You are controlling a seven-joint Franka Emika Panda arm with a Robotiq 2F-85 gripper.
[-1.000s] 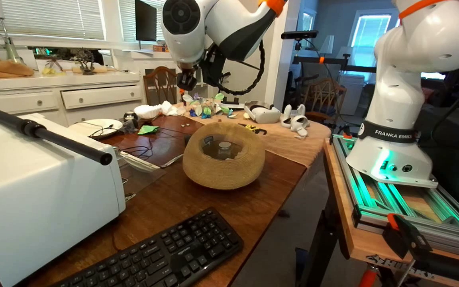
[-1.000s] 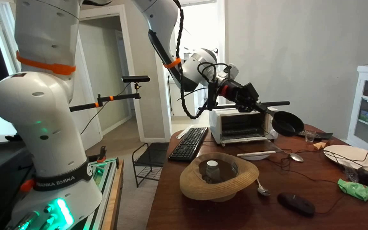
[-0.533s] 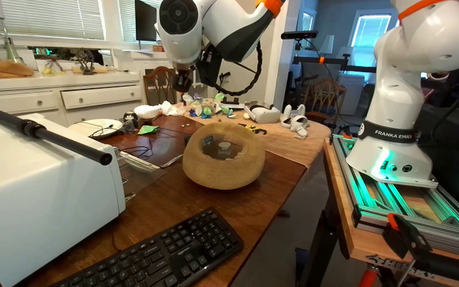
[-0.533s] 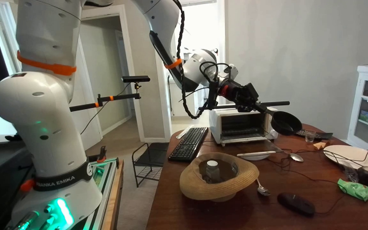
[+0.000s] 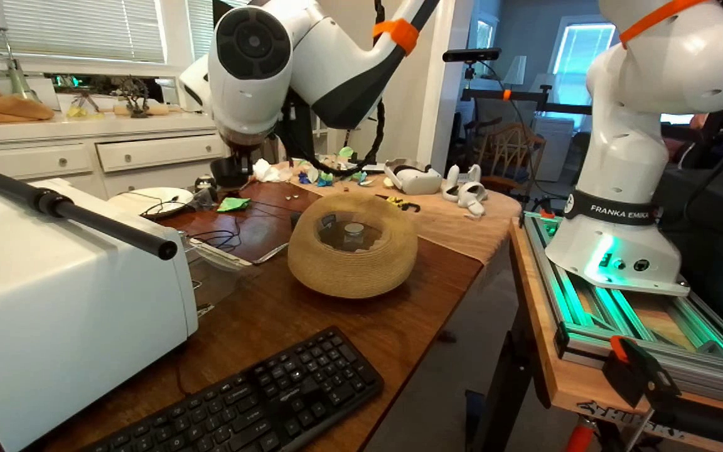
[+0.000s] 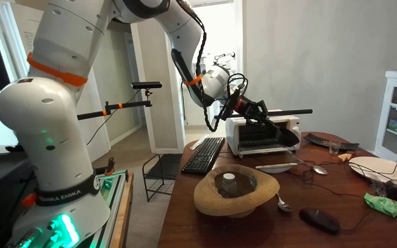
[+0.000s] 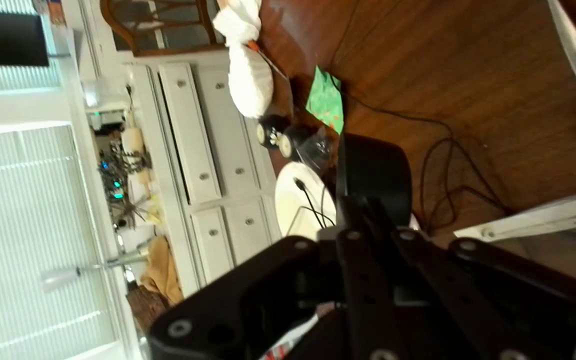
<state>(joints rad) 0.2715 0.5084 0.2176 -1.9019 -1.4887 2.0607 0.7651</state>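
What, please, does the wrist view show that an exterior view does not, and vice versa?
Compared with an exterior view, only the wrist view shows white drawers and part of a wooden chair. Only that exterior view shows the straw hat, keyboard and computer mouse. Both show the gripper holding a small black pan, the plate and the green packet.

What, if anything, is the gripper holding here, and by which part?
A small black pan: the gripper is closed on its handle, with the bowl sticking out beyond the fingertips.

Jar (image 6: 230, 186) in hat (image 6: 209, 201) on table (image 6: 271, 230), keyboard (image 6: 203, 156) beside toaster oven (image 6: 253, 139), pan (image 6: 288, 137) seemingly before the oven
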